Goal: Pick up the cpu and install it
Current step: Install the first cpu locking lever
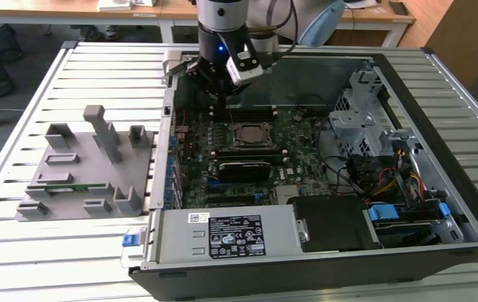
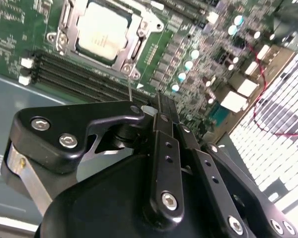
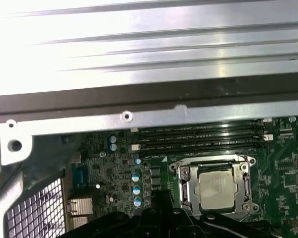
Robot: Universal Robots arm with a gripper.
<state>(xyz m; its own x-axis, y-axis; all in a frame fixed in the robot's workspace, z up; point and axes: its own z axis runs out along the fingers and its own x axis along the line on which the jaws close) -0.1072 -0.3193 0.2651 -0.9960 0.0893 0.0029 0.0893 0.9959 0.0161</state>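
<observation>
You have one cpu [image 3: 218,190] seated in one socket frame [image 3: 214,187], one open computer case [image 1: 407,63], and one motherboard [image 1: 298,135]. Four memory slots [image 3: 201,137] run in a row beside the socket. One grey fixture block [image 1: 87,167] sits on the slatted surface [image 1: 20,251]. One arm carries one gripper [image 1: 220,93].

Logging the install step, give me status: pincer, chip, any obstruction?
Black pincer shut, holding nothing, above the green motherboard. Flat square silver-topped cpu seated in its metal socket frame. Nothing lies on the chip.
</observation>
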